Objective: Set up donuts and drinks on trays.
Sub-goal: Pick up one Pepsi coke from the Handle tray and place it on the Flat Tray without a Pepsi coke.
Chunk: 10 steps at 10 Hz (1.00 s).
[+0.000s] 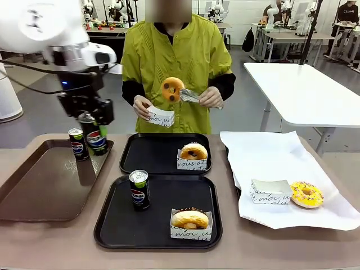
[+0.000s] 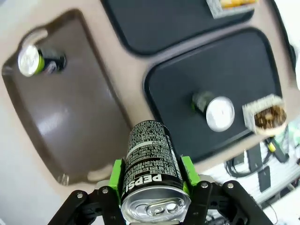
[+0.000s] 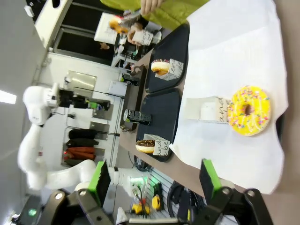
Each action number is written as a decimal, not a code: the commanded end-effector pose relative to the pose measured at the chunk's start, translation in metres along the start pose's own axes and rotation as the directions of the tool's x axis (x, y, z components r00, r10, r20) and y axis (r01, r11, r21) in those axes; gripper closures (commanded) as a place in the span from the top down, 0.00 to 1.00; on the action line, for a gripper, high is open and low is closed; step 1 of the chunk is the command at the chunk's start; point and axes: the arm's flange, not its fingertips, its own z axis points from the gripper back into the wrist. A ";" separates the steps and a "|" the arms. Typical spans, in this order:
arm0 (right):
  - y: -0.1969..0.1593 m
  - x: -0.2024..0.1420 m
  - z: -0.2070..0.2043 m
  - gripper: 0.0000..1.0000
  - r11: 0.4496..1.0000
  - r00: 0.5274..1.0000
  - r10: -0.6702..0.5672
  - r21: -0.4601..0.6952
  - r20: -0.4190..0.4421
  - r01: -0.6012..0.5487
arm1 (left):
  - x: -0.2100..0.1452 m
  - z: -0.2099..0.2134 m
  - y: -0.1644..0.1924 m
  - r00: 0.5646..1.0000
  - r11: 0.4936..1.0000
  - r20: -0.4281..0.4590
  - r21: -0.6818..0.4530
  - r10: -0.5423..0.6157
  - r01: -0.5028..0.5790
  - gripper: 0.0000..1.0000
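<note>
The left gripper [image 2: 152,180] jaws pinch a slim black Pepsi can [image 2: 147,145] over the glossy brown tray [image 2: 70,117]; the right gripper [image 3: 154,180] jaws are spread.

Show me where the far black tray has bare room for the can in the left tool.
The far black tray is bare across its left and middle; its only load, a boxed donut, sits toward the right near corner. The near black tray is tighter: a Pepsi can left, a chocolate donut near right, free between.
</note>
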 end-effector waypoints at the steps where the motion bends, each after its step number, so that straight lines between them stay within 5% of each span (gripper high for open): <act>1: 0.000 0.000 0.000 1.00 1.000 1.000 0.006 0.011 0.001 -0.006 | 0.037 -0.009 -0.007 0.997 0.997 0.059 0.060 0.040 -0.044 0.59; 8: 0.000 0.000 0.000 1.00 1.000 1.000 0.006 0.011 0.001 -0.006 | 0.098 -0.085 -0.029 0.998 0.997 0.055 0.073 -0.014 0.010 0.59; 10: 0.000 0.000 0.000 1.00 1.000 1.000 0.006 0.011 0.001 -0.006 | 0.079 -0.070 -0.012 1.000 1.000 0.020 0.028 -0.008 0.007 0.59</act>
